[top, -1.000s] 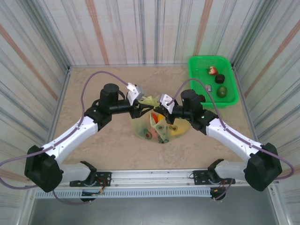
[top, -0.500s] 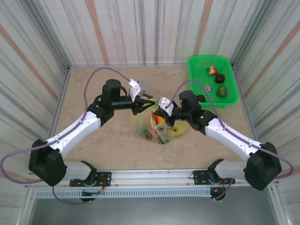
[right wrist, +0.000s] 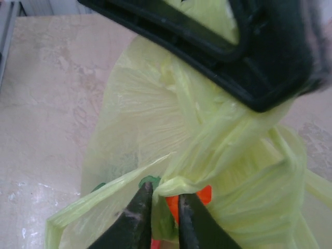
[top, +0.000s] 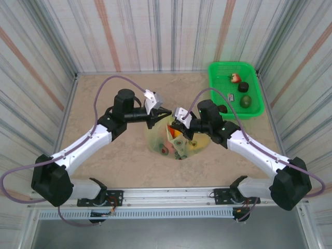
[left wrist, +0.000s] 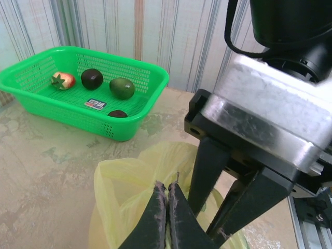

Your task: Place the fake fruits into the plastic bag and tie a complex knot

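yellow-green film pinched for knotting

the plastic bag [top: 154, 138] sits mid-table with fake fruits [top: 166, 149] inside. left gripper [left wrist: 166, 189] is clamped shut, apparently on the bag's gathered top to keep it taut. right gripper [right wrist: 163, 199] stands slightly parted around a handle strand, ready to pull.

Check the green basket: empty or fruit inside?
Not empty. The green basket holds a red fruit, a green fruit, a dark fruit and a second dark fruit.
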{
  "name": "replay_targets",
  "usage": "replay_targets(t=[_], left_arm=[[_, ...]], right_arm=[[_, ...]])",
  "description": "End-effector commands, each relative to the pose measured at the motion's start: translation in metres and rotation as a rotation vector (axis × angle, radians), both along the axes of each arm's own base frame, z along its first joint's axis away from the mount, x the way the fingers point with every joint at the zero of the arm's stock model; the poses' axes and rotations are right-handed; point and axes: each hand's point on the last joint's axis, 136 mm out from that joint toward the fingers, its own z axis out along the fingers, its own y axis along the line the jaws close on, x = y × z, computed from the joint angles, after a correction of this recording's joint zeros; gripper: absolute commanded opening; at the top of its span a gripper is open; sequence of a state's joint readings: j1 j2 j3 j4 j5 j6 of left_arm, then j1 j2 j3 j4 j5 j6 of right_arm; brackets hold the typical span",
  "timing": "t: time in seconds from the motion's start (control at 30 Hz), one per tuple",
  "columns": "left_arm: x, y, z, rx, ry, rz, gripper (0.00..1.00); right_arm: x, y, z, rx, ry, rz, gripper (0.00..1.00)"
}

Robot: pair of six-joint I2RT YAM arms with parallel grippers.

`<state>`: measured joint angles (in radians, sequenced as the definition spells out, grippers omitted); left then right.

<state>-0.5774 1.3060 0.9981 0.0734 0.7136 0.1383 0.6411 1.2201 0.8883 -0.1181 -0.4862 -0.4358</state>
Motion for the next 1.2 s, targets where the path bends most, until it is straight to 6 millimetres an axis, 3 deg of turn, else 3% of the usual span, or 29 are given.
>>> replay_targets(t=[0.0,0.27,0.37,0.53,0.7,0.77,0.93,1.17], left_arm=[[-0.006,0.003,0.012,-0.021,-0.075,-0.01,0.0],[-0.008,0.007,0.013,-0.027,-0.117,0.006,0.0],[-0.008,0.007,0.014,-0.034,-0.122,0.004,0.0],[-0.01,0.006,0.013,-0.04,-0.129,-0.009,0.0],[-0.016,0.005,0.011,-0.034,-0.141,-0.027,0.0],[-0.016,0.005,0.01,-0.029,-0.144,-0.03,0.0],[-0.018,0.004,0.012,-0.032,-0.149,-0.037,0.0],[-0.021,0.004,0.015,-0.041,-0.156,-0.058,0.0]], right_arm=[[-0.006,-0.006,0.027,0.012,-0.039,-0.001,0.3],[-0.064,-0.038,0.089,0.108,0.003,0.168,0.45],[-0.058,-0.048,0.106,0.139,0.006,0.149,0.44],[-0.028,-0.045,0.091,0.054,0.037,0.106,0.49],[-0.022,-0.023,0.072,0.004,0.173,0.195,0.62],[-0.014,-0.016,0.063,-0.034,0.189,0.19,0.63],[-0.01,-0.006,0.044,-0.096,0.24,0.212,0.62],[0.01,-0.002,0.031,-0.154,0.244,0.177,0.5]])
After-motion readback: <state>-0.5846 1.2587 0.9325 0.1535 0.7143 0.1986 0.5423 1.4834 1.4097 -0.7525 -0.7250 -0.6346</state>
